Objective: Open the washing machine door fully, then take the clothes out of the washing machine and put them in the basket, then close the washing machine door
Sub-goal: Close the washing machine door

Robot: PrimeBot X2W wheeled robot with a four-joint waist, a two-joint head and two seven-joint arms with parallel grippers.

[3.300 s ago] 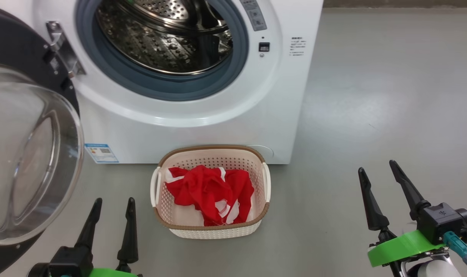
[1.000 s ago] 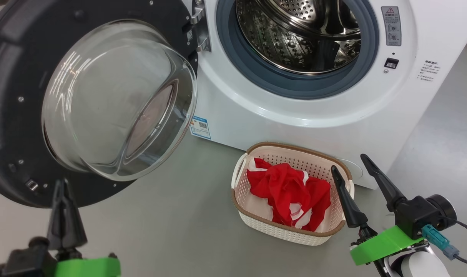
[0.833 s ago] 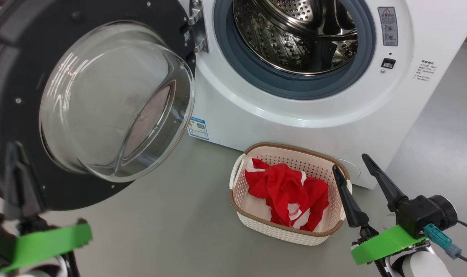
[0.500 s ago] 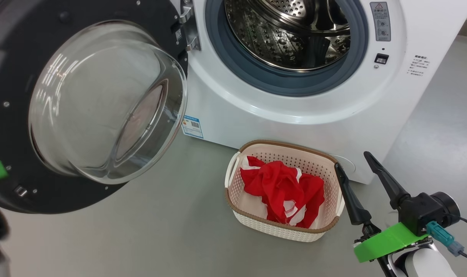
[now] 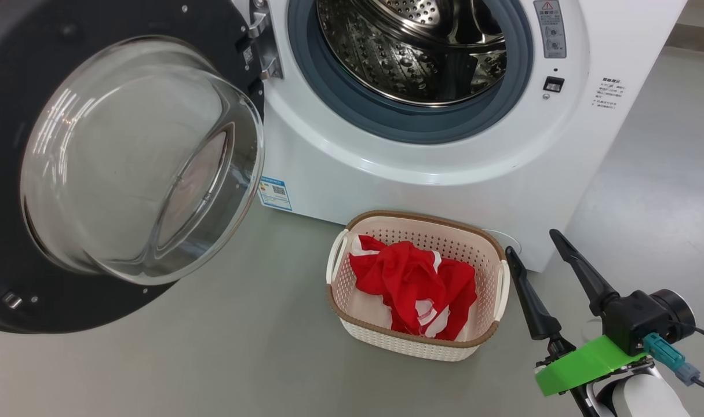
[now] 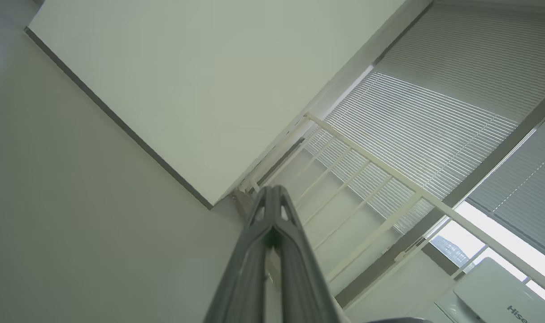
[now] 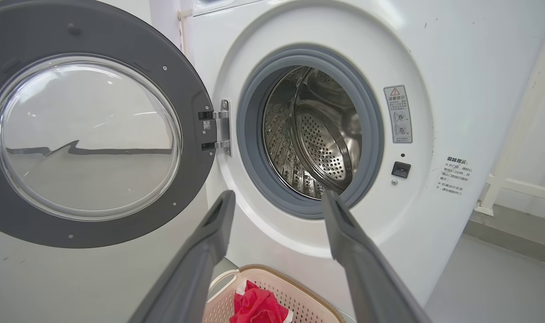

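Observation:
The washing machine (image 5: 444,168) (image 7: 433,58) has its door (image 5: 126,162) (image 7: 88,134) swung wide open to the left, its glass bowl bulging toward me. The steel drum (image 5: 409,46) (image 7: 317,134) looks empty. Red clothes (image 5: 412,284) (image 7: 256,307) lie in the cream basket (image 5: 415,344) (image 7: 299,287) on the floor in front of the machine. My right gripper (image 5: 531,246) (image 7: 276,199) is open, just right of the basket, holding nothing. My left gripper (image 6: 272,190) is shut and empty, pointing toward a wall corner and a window.
Grey floor (image 5: 241,359) stretches around the basket and right of the machine. A blue label sticker (image 5: 274,193) sits low on the machine front. In the left wrist view a white railing (image 6: 389,179) and window blinds (image 6: 433,130) stand beside a wall.
The head camera has turned left, so the whole picture shifted. My left gripper, shut, swung out of the head view's lower left. The right gripper moved close to the basket; the basket and clothes stay as they were.

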